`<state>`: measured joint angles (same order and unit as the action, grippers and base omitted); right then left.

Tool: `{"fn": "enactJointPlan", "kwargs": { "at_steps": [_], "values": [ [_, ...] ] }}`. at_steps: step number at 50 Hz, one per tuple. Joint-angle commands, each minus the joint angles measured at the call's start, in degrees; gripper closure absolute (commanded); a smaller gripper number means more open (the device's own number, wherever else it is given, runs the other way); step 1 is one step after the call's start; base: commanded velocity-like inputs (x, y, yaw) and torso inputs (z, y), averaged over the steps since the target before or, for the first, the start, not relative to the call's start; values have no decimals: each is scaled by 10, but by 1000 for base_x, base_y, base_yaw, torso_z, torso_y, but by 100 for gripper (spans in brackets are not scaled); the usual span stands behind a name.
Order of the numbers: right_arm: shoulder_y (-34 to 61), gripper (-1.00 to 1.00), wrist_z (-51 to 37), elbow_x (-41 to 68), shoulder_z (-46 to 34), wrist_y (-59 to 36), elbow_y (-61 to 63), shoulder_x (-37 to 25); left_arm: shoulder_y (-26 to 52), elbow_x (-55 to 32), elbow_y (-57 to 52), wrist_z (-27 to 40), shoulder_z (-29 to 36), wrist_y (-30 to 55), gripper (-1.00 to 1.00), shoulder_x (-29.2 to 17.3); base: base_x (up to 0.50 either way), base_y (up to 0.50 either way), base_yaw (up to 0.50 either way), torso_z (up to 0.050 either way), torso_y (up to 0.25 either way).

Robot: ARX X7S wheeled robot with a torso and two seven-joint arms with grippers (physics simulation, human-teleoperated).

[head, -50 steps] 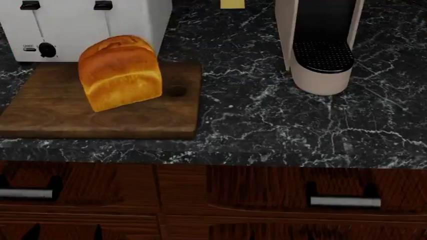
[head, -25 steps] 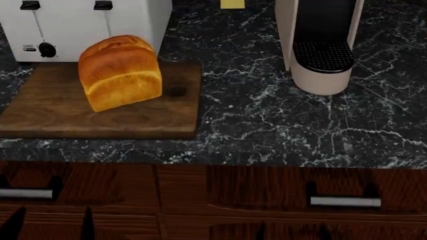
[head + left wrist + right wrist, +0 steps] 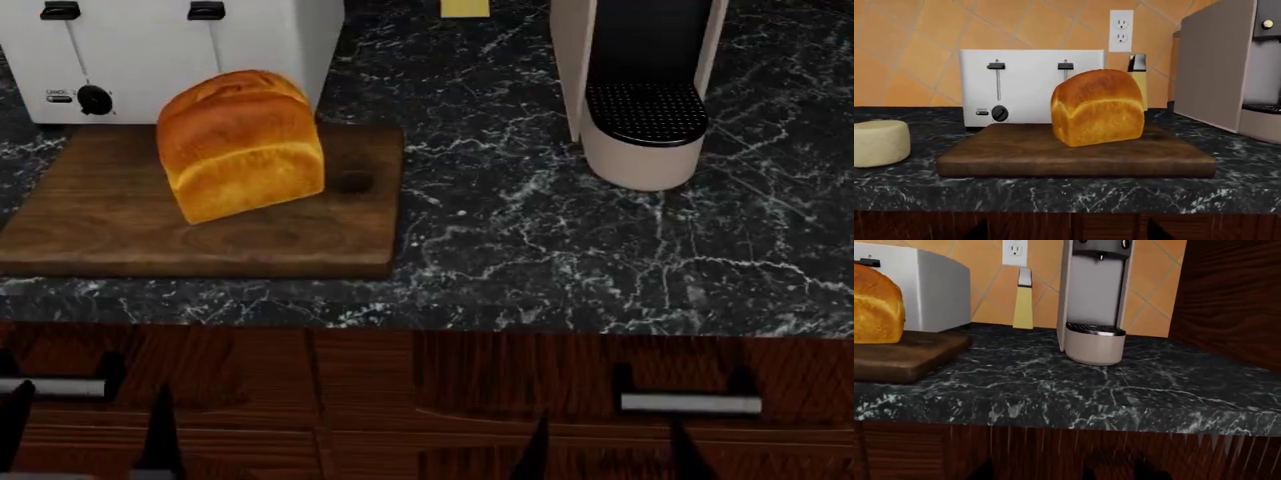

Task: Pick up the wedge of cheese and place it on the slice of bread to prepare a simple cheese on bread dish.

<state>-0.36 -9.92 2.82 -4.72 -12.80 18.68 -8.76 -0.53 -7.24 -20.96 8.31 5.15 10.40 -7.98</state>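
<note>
The slice of bread (image 3: pixel 240 145), a golden loaf-shaped chunk with a browned dome, stands on a brown wooden board (image 3: pixel 294 240). The left wrist view shows the bread (image 3: pixel 1097 107) and, off the board's end, the pale cream wedge of cheese (image 3: pixel 879 142) on the dark counter. The cheese is outside the head view. My left gripper (image 3: pixel 91 435) is open in front of the drawers, below the counter edge, holding nothing. Over at the right, my right gripper (image 3: pixel 607 450) also stands open and low, well apart from bread and cheese.
A white toaster (image 3: pixel 160 50) stands behind the board. A beige coffee machine (image 3: pixel 641 90) is at the back right. A tall yellow object with a black top (image 3: pixel 1139 75) leans at the wall. Wooden drawers with metal handles (image 3: pixel 687 403) lie below the counter edge.
Both pairs of dark fingers have risen into the bottom of the head view, in front of the drawers. Bread, board and appliances have not moved.
</note>
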Motion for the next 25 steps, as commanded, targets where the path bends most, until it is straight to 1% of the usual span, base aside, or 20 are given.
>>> {"fn": "enactJointPlan", "kwargs": {
  "at_steps": [1, 2, 8, 18, 25],
  "values": [
    [2, -100, -6, 7, 0, -16, 21, -6, -3, -59, -30, -10, -13, 8, -100, 0, 0, 0, 0, 50, 0],
    [2, -100, -7, 5, -2, -15, 19, -7, -2, -48, -30, -7, -7, 10, -100, -3, 0, 0, 0, 50, 0],
    [2, -100, -10, 6, -2, -16, 17, -11, 0, -55, -45, -2, -4, 25, -100, -7, 0, 0, 0, 50, 0],
    [1, -100, -14, 6, -3, -4, 8, -17, 4, -58, -39, -1, 3, 24, -100, -11, 0, 0, 0, 50, 0],
    [2, -100, -19, 13, -1, -26, 31, -19, 8, -60, -38, 0, 7, 25, -100, -16, 0, 0, 0, 50, 0]
  ]
}}
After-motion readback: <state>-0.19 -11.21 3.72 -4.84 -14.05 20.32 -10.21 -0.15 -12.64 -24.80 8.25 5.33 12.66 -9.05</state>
